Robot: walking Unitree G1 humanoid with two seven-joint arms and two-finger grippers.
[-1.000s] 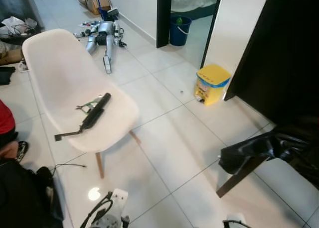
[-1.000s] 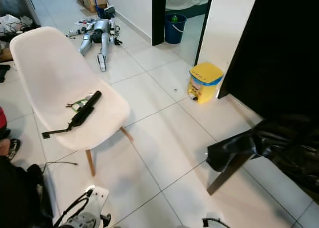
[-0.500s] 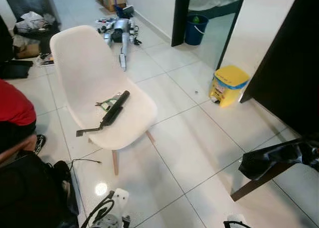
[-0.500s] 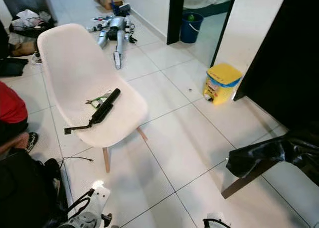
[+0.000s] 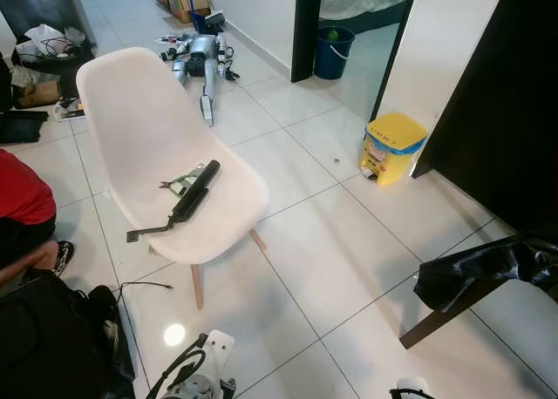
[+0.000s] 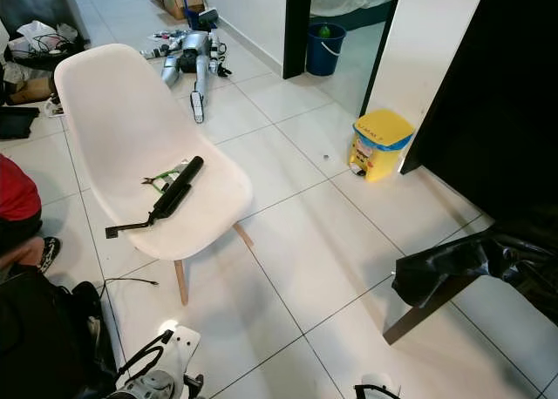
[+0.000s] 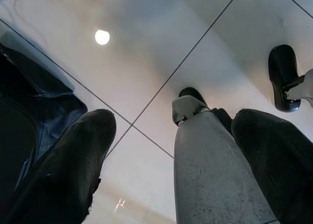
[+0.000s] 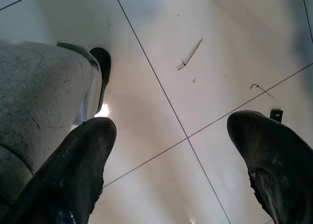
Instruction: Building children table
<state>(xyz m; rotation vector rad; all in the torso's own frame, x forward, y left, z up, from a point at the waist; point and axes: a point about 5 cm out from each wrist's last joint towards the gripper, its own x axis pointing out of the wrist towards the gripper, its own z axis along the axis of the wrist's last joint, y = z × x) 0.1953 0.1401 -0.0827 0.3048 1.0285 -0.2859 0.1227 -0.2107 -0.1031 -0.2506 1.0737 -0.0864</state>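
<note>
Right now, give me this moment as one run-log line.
phase: standing, arms idle | left gripper: open, over floor | right gripper: open, over floor | black tool: lying on white chair seat

A broad stretch of bare tiled floor (image 5: 340, 251) runs open through the middle of the frame, from the foreground up toward the doorway at upper centre. On the left a white chair (image 5: 148, 146) blocks the way; a black tool (image 5: 187, 199) and small pliers (image 5: 181, 181) lie on its seat. A black bag (image 5: 52, 347) fills the lower left corner, with a person's red sleeve (image 5: 22, 194) above it at the left edge. A yellow bin (image 5: 392, 146) stands right of centre, a black-draped chair (image 5: 488, 273) juts in at lower right, and robot parts (image 5: 199, 55) clutter the floor at the top.
</note>
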